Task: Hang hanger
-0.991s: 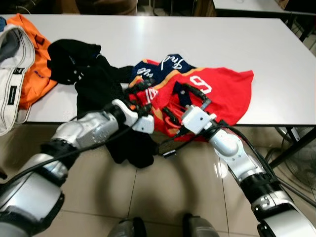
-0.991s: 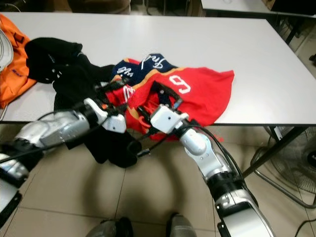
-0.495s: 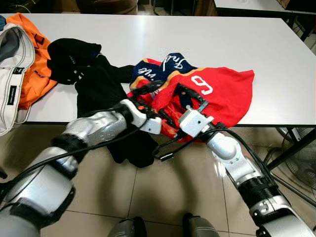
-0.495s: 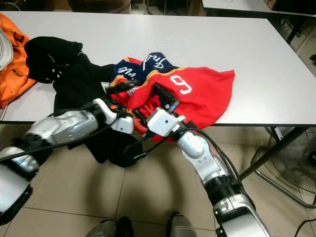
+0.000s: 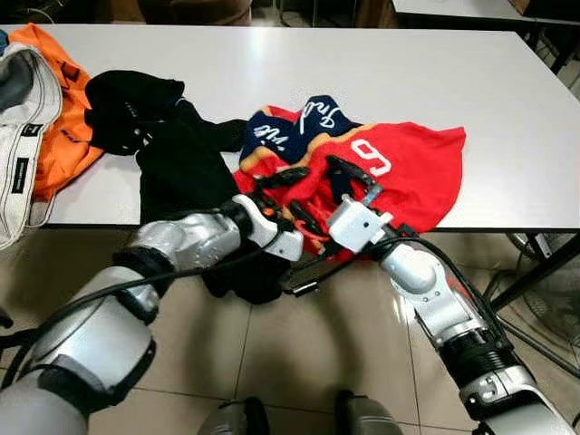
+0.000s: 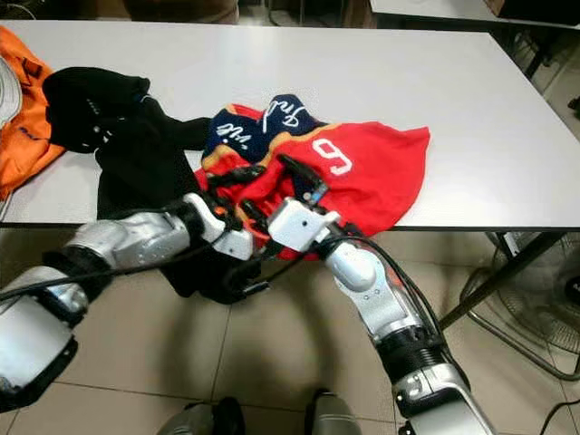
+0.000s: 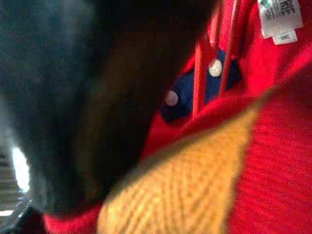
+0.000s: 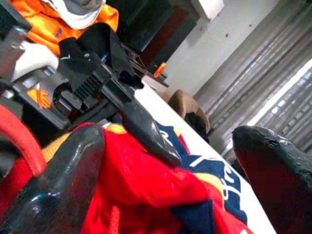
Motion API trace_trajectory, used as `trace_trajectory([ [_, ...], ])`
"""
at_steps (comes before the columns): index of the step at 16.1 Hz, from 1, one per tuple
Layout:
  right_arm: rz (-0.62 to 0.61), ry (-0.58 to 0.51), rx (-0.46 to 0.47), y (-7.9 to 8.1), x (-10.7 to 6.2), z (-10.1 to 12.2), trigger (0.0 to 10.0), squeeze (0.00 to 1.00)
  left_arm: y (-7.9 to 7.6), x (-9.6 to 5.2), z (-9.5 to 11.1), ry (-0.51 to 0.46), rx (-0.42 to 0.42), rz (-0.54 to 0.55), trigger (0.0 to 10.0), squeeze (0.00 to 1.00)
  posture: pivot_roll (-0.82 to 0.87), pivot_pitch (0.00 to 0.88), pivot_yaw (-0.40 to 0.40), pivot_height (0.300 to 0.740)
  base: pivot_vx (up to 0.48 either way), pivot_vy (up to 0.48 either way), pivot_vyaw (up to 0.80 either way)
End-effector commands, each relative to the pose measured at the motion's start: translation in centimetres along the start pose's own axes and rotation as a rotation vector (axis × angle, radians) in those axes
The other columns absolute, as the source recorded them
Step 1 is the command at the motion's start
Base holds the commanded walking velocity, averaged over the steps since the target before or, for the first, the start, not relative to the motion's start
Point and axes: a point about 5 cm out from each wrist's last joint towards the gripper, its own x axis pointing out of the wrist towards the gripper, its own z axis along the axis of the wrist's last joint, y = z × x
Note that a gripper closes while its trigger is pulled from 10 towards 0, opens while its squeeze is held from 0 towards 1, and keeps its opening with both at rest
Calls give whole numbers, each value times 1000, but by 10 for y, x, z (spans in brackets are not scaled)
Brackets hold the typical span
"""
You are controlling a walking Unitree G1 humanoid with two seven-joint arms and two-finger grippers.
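Note:
A red jersey (image 5: 408, 172) with navy and orange trim lies crumpled near the front edge of the white table (image 5: 362, 63). Both grippers meet at its near left corner. My right gripper (image 5: 317, 188) is open, its fingers spread wide over the bunched red cloth (image 8: 146, 195). A thin red hanger part (image 5: 315, 237) curves just beside it and reappears as red bars (image 7: 200, 78) inside the jersey. My left gripper (image 5: 276, 186) reaches in from the left onto the same cloth, close to the right one (image 8: 97, 83).
A black garment (image 5: 181, 154) lies left of the jersey and droops over the table's front edge. Orange (image 5: 63, 136) and white (image 5: 18, 136) clothes sit at the far left. A fan (image 5: 553, 299) and table legs stand on the tiled floor at the right.
My left gripper has moved right, closer to the right gripper and further onto the jersey. The right gripper shifted slightly left. The jersey's left edge is more bunched.

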Motion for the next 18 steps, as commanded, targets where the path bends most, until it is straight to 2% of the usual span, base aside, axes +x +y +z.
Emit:
trace_trajectory([
  [1,9,-52,1,0,6,11,10000,0,6,8,7,-52,29,0,9804,0,-290,112,73,740,0,0,0],
  [2,10,-54,1,0,6,12,10000,0,7,8,7,-55,30,4,9804,0,-290,112,73,740,0,0,0],
  [3,10,-58,0,0,7,13,10000,0,10,9,8,-60,28,17,8588,0,-292,108,73,740,0,0,0],
  [4,10,-61,0,-1,7,14,10000,0,13,11,9,-68,21,38,0,0,-292,108,73,740,0,0,0],
  [9,9,-56,11,0,5,15,10000,0,24,16,15,-105,-38,114,0,0,-299,113,76,740,0,0,0],
  [18,-14,-19,49,0,2,11,10000,0,32,15,15,-108,-126,179,0,0,-299,126,85,740,0,0,0],
])
